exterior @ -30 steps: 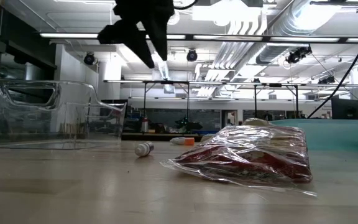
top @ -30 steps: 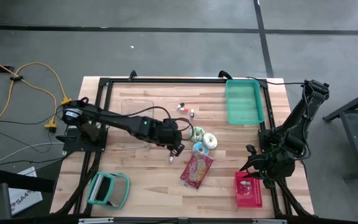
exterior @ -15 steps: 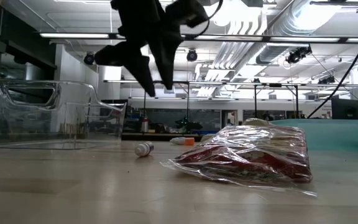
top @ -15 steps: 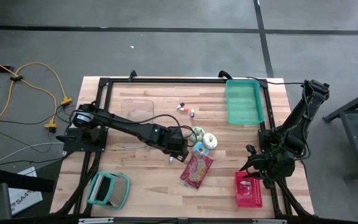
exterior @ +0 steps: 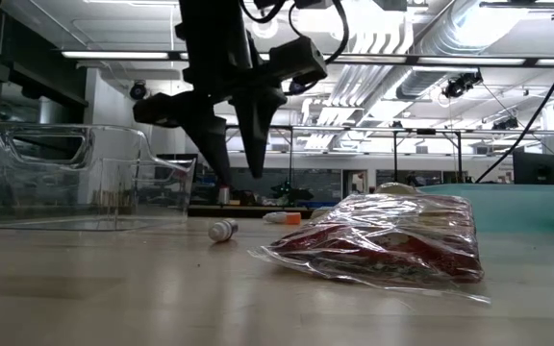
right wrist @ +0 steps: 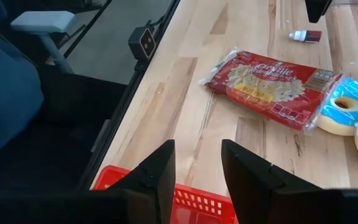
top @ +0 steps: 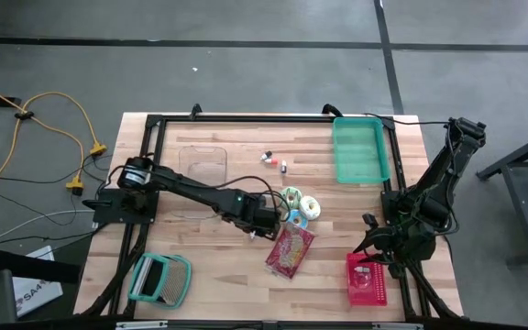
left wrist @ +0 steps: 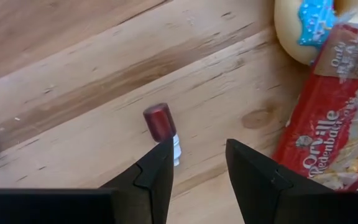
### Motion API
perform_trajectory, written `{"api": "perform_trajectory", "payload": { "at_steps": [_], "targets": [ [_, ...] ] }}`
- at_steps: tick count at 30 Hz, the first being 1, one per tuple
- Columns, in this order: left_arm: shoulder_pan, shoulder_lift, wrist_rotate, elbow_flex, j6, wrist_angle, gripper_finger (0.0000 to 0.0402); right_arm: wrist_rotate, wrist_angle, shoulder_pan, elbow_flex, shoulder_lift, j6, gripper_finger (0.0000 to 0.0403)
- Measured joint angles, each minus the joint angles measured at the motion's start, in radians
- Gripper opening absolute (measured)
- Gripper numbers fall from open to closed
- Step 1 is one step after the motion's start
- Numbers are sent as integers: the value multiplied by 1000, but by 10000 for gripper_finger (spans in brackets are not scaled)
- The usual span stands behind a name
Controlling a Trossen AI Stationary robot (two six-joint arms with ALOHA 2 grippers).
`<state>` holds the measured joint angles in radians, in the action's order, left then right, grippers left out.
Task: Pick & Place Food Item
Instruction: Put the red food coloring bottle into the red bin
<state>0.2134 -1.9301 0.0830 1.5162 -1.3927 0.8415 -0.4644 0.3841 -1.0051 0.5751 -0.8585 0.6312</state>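
Your left gripper (left wrist: pixel 197 168), jaws spread, hangs off-centre over the small red-capped bottle (left wrist: pixel 162 129), so closing may knock it rolling across the bench (top: pixel 209 266).

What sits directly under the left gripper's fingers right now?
Below the open left gripper lies a small red-capped bottle on bare wooden table. Its lower end is covered by one finger.
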Motion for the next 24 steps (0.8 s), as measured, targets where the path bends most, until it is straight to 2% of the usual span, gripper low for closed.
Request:
{"api": "perform_trajectory", "payload": {
  "at_steps": [24],
  "targets": [
    [-16,-74,-30,1,-42,30,140,0,-10,0,0,0,0,119]
  ]
}}
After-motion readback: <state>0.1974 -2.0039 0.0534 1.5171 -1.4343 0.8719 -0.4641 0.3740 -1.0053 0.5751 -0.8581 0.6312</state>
